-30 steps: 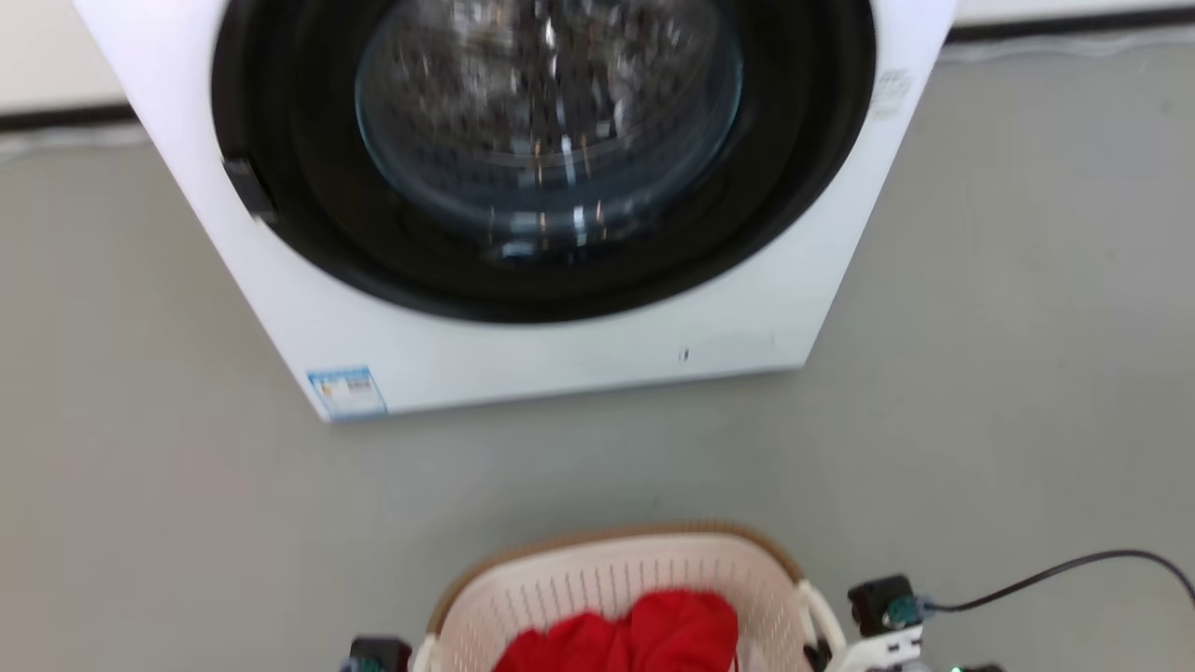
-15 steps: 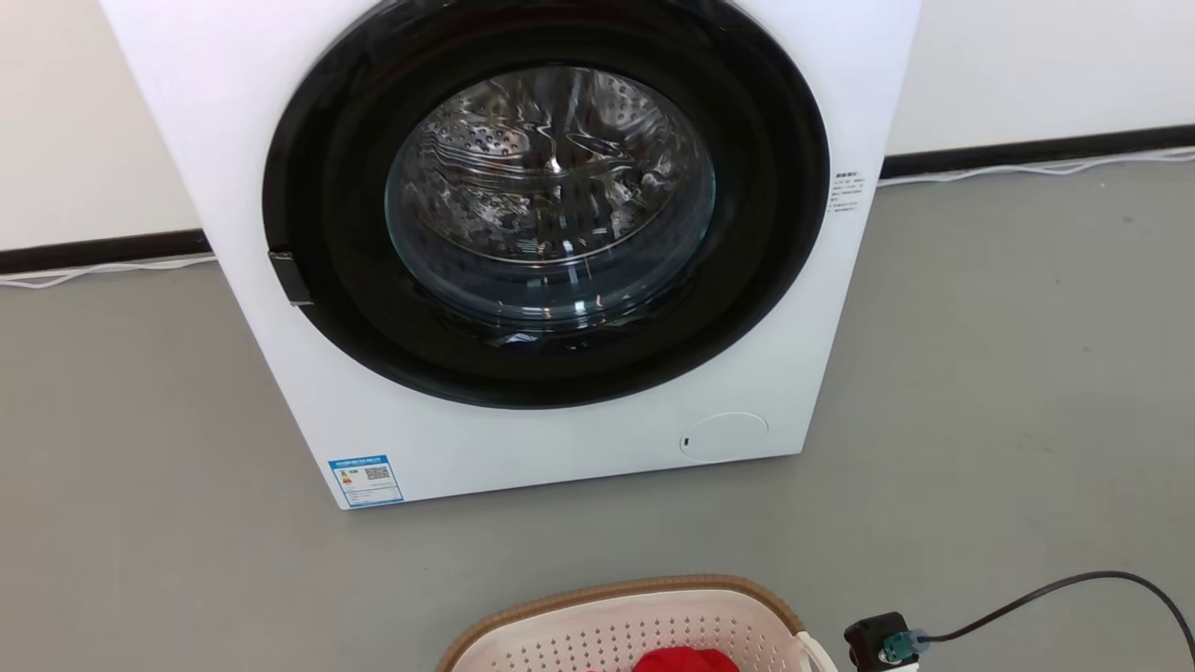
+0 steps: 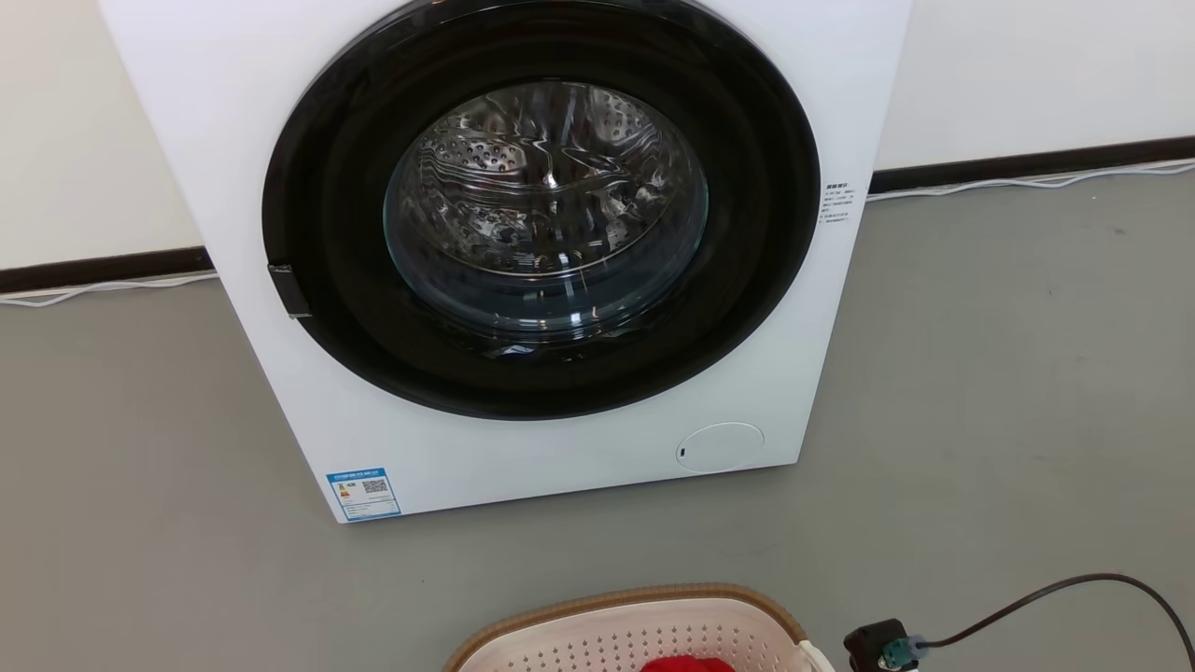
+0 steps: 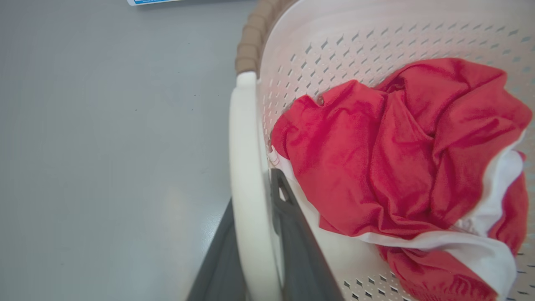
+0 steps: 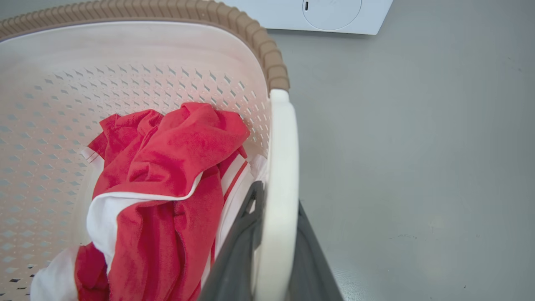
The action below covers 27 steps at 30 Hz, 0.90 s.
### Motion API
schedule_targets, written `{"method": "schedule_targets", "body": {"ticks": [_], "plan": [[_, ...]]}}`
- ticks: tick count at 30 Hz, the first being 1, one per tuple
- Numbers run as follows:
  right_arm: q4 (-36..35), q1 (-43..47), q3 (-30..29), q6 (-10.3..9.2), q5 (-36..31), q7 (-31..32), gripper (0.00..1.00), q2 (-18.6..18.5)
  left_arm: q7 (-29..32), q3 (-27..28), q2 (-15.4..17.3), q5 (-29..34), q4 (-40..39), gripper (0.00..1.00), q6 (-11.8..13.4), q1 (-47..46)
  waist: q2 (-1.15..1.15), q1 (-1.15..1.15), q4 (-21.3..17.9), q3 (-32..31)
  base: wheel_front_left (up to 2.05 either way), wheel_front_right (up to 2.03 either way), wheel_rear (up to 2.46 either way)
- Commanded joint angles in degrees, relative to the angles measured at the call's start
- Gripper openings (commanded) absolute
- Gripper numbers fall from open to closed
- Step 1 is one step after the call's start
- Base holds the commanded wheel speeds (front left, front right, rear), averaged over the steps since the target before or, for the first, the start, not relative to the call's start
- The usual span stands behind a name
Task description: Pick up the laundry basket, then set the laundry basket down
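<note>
Just before the white front-loading washer [image 3: 560,467]: cream perforated plastic laundry basket [image 3: 616,635] with brown woven rim; left gripper [image 4: 253,188] and right gripper [image 5: 278,196] each pinch a white loop side handle [image 4: 244,138].

Bare floor [image 3: 980,392] lies open between basket [image 3: 597,639] and washer [image 3: 523,233] and out to both sides. The washer blocks the way ahead. Red cloth [image 4: 376,146] fills much of the basket. A black cable [image 3: 1055,592] loops at the right.
</note>
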Motion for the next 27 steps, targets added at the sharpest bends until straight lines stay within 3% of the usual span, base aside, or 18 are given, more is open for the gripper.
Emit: {"method": "schedule_targets", "body": {"ticks": [1,27], "plan": [[-0.78,-2.04,1.42,0.50,0.73,-0.84,0.00,0.37,-1.33,0.56,0.65,-0.06,-0.76,0.00,-0.11,-1.21,0.00,0.00,-0.10,0.06,0.00,0.00,0.00],[0.73,-3.36,3.96,0.50,3.39,-1.98,0.00,0.37,-2.90,-3.97,0.65,-4.59,0.52,0.00,0.49,-2.48,0.00,0.00,0.12,1.03,0.00,0.00,0.00]]}}
